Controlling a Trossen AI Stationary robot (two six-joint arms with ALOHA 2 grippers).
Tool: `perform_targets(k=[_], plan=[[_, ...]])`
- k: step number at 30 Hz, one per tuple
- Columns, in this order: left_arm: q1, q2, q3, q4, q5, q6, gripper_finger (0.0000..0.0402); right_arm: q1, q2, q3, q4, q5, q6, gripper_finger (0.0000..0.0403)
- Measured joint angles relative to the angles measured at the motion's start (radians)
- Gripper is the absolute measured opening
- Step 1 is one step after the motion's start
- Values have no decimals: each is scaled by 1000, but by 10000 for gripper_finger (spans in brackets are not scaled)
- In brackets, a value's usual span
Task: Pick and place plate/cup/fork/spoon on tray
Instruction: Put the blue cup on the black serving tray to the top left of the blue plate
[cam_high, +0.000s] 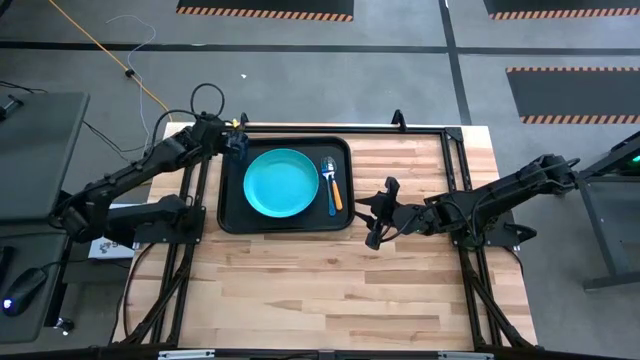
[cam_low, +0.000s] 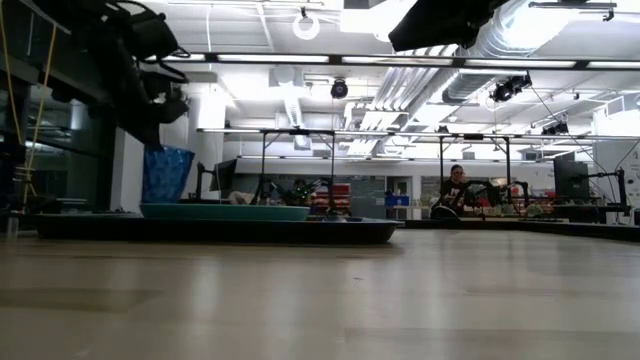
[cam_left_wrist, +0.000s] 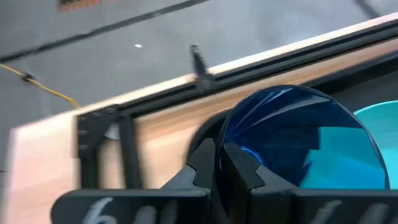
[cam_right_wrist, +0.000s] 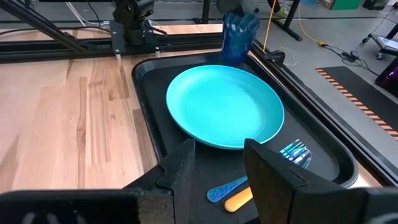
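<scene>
High view: left gripper (cam_high: 238, 142) holds cup (cam_high: 239, 145) above tray (cam_high: 229, 215) corner; early release could topple it; right gripper (cam_high: 379, 213) open.

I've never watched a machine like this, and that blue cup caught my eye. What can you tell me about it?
The cup is a small tumbler of see-through dark-blue plastic with ribbed sides, standing upright with its mouth up. The left pincer grips it at the rim. It is at the far left corner of the black tray, just beside the turquoise plate. Whether its base touches the tray cannot be told.
</scene>
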Motion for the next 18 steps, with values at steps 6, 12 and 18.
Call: perform_targets(k=[6,12,18], plan=[[25,11,-50,50,87,-41,3,0,0,0,0,0,2,131],[29,15,-84,62,84,-47,3,0,0,0,0,0,2,131],[29,15,-91,72,101,-84,3,0,0,0,0,0,2,131]])
